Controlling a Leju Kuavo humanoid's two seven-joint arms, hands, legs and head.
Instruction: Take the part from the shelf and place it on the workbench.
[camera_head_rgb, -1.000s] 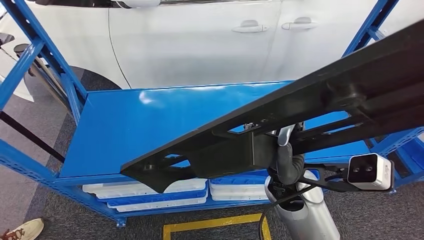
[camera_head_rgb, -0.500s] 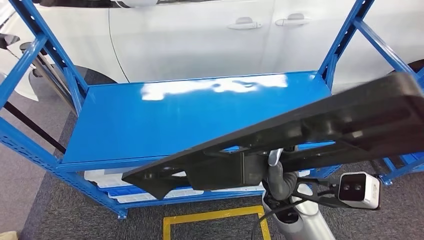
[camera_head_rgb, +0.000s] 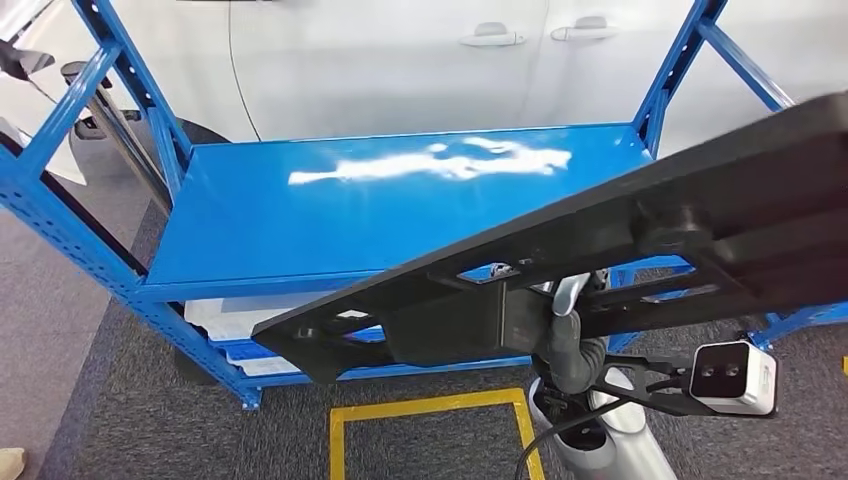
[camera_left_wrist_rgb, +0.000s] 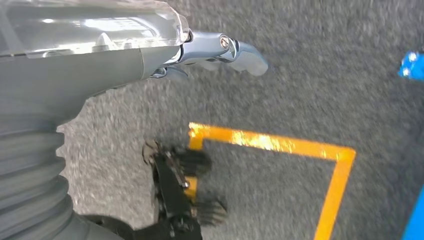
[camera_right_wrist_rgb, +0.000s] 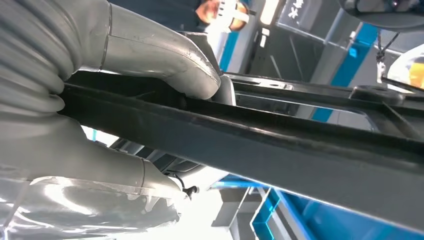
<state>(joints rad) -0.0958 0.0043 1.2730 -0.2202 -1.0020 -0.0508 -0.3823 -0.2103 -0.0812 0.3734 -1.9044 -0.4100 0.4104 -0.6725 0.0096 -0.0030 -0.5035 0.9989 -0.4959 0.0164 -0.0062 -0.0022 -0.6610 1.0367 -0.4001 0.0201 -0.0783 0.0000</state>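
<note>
Carry step now, I reckon: my right hand (camera_head_rgb: 568, 335) grips the long black part (camera_head_rgb: 620, 250) from below, near me, clear of the blue shelf (camera_head_rgb: 300, 220) beyond. Left hand (camera_left_wrist_rgb: 220, 50) hangs empty, fingers loosely apart. Next I need to turn toward the workbench without clipping the uprights.

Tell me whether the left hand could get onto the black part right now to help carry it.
Probably not as things stand: the left hand hangs low over the carpet by the yellow floor marking, holding nothing, while the right hand grips the black part up at shelf height.
</note>
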